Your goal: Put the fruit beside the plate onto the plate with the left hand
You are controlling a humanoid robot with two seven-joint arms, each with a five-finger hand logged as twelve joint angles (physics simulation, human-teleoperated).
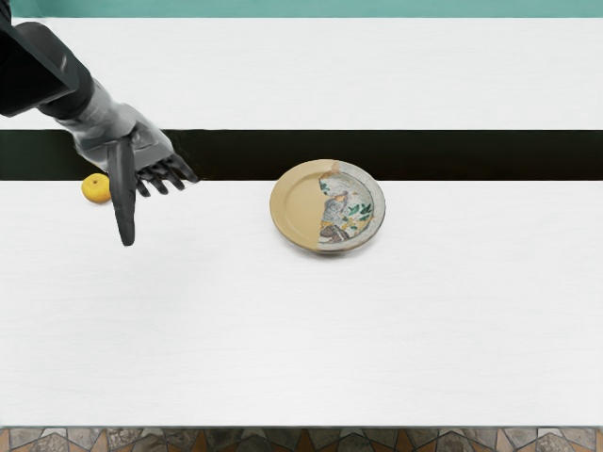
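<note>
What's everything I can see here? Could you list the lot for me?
fruit: one, yellow-orange, far left on the table, well apart from the plate
plate: one, tan with a patterned right half, mid-table, nothing on it
table: one, white, fills most of the view
dark band: one, black, runs across behind the plate
strip: one, teal, top edge
floor: tiled, brown and grey, bottom edge
left arm: one, black, enters from the top left
left hand: one, grey with black fingers, spread open, holding nothing, just right of the fruit
</note>
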